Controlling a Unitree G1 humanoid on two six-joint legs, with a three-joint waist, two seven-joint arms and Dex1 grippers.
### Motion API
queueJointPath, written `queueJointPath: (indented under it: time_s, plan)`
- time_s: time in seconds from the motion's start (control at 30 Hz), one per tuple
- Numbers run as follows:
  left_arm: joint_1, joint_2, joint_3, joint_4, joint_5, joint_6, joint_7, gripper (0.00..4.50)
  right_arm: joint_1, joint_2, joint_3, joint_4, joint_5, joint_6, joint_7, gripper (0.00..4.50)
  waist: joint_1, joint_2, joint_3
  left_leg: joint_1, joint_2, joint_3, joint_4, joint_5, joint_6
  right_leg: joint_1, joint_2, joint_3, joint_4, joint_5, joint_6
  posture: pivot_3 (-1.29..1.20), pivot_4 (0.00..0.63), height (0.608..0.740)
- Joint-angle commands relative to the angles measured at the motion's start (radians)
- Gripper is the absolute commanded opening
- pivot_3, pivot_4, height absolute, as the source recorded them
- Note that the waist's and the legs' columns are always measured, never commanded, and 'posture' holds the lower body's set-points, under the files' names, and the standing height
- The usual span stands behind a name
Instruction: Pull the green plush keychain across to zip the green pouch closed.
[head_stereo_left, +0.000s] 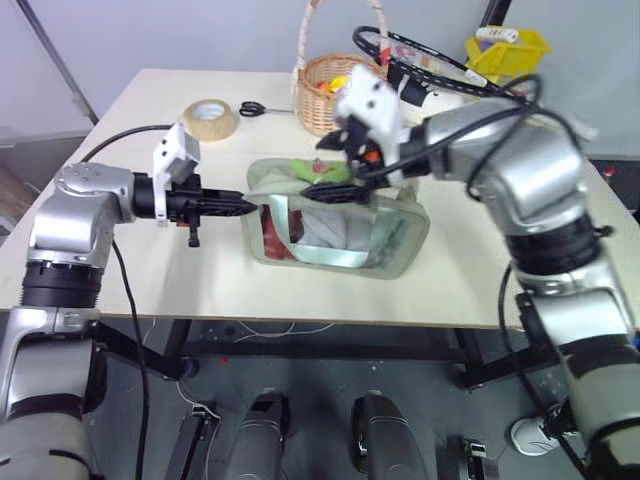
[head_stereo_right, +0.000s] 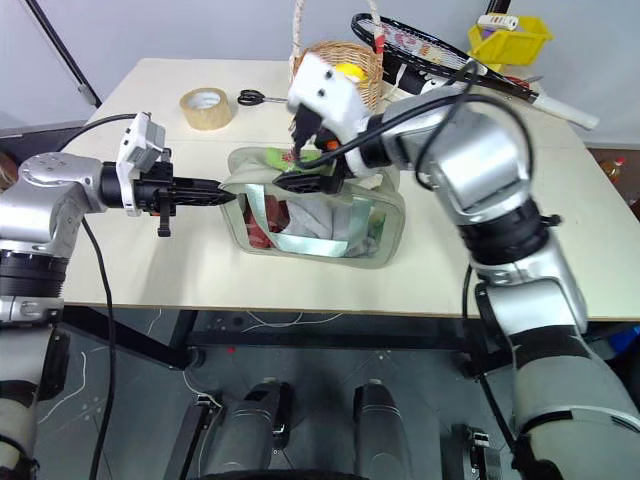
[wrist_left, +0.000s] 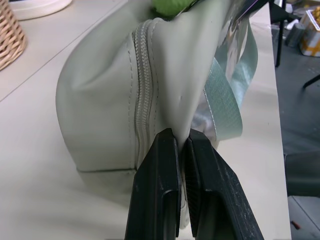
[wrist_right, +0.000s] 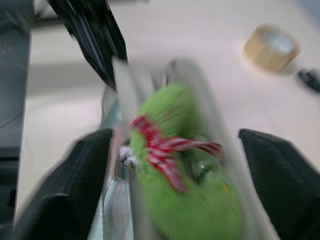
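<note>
We are holding the green pouch (head_stereo_left: 340, 225) near the middle of the surface (head_stereo_left: 200, 270), in front of the wicker basket (head_stereo_left: 325, 90). Our left pincer (wrist_left: 182, 145) is clamped tight on a fold of the pouch's end wall, right beside the zipper track, anchoring that end. Our right pincer (wrist_right: 175, 150) is standing wide apart over the top opening, its two black fingers (wrist_right: 75, 175) straddling the green plush keychain (wrist_right: 185, 200), which is lying along the zipper line at the pouch's top; the fingers are not yet pressing on it.

We are judging the pouch to be light and floppy: the fabric is puckering where we are pinching it, and the clear front panel is bowing. It will likely slide or buckle on the smooth surface unless the left grip keeps the zipper line taut. The keychain looks soft, fuzzy and squashy, with a red-and-white ribbon around it, so a pinch on its bulk may compress and slip. We are thinking the better hold is low on the plush, close to where it joins the zipper pull, so the pull runs along the track rather than stretching the charm.
</note>
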Motion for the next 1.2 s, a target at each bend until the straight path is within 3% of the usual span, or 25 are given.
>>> queueJointPath:
  time_s: [0.03, 0.17, 0.47, 0.6, 0.7, 0.8, 0.9, 1.03, 1.2]
  plan:
    - [0.009, 0.015, 0.013, -0.033, -0.006, 0.004, 0.002, 0.0, -0.046, -0.013, -0.066, -0.02, 0.005, 0.003, 0.01, 1.98, -0.004, 0.0, 0.0, 0.0, 0.0, 0.0, 0.0, 0.0, 0.0, 0.0, 0.0, 0.0, 0.0, 0.0, 0.001, 0.0, 0.15, 0.644]
    - [0.02, 0.021, 0.015, -0.038, -0.005, 0.0, 0.007, 0.0, -0.037, -0.023, -0.122, -0.058, 0.056, 0.048, 0.025, 0.04, -0.007, 0.0, 0.0, 0.001, 0.001, 0.0, -0.001, 0.0, 0.0, 0.0, 0.002, 0.0, 0.001, 0.001, 0.003, 0.0, 0.15, 0.644]
    - [0.019, 0.026, 0.012, -0.019, 0.002, -0.018, 0.012, 0.0, 0.027, -0.073, -0.132, -0.124, 0.09, 0.056, 0.05, 0.04, -0.007, 0.0, 0.0, 0.001, 0.001, 0.001, 0.0, 0.0, 0.0, 0.001, 0.001, 0.0, 0.0, 0.001, 0.003, 0.0, 0.15, 0.644]
    - [0.012, 0.022, 0.006, -0.015, 0.004, -0.022, 0.012, 0.0, 0.031, -0.063, -0.134, -0.114, 0.087, 0.047, 0.036, 1.51, -0.007, 0.0, 0.0, 0.002, 0.001, 0.001, -0.001, 0.0, 0.0, 0.001, 0.001, 0.0, 0.0, 0.001, 0.003, 0.0, 0.15, 0.644]
    - [0.011, 0.021, 0.004, -0.014, 0.005, -0.025, 0.012, 0.0, 0.023, -0.05, -0.148, -0.093, 0.101, 0.071, 0.029, 3.04, -0.007, 0.0, 0.0, 0.002, 0.001, 0.001, -0.001, 0.0, 0.0, 0.001, 0.001, 0.001, 0.0, 0.001, 0.003, 0.0, 0.15, 0.644]
    - [0.017, 0.023, 0.004, -0.021, 0.005, -0.024, 0.012, 0.0, 0.022, -0.053, -0.158, -0.086, 0.11, 0.084, 0.031, 3.04, -0.007, 0.0, 0.0, 0.002, 0.001, 0.001, -0.001, 0.0, 0.0, 0.001, 0.001, 0.001, 0.0, 0.001, 0.002, 0.0, 0.15, 0.644]
    - [0.02, 0.026, 0.003, -0.023, 0.007, -0.025, 0.011, 0.0, 0.023, -0.063, -0.174, -0.074, 0.113, 0.089, 0.034, 2.11, -0.007, 0.0, 0.0, 0.002, 0.001, 0.001, -0.001, 0.0, 0.001, 0.001, 0.001, 0.001, 0.0, 0.001, 0.002, 0.0, 0.15, 0.644]
    - [0.018, 0.029, 0.004, -0.02, 0.01, -0.026, 0.011, 0.0, 0.027, -0.088, -0.197, -0.066, 0.119, 0.086, 0.046, 0.11, -0.006, 0.0, 0.0, 0.002, 0.001, 0.001, -0.001, 0.0, 0.001, 0.001, 0.001, 0.001, 0.0, 0.001, 0.002, 0.0, 0.15, 0.644]
    - [0.018, 0.028, 0.003, -0.021, 0.011, -0.025, 0.01, 0.0, 0.035, -0.107, -0.219, -0.068, 0.13, 0.086, 0.053, 0.05, -0.007, 0.0, 0.0, 0.002, 0.001, 0.001, -0.001, 0.0, 0.001, 0.001, 0.001, 0.001, 0.0, 0.001, 0.002, 0.0, 0.15, 0.644]
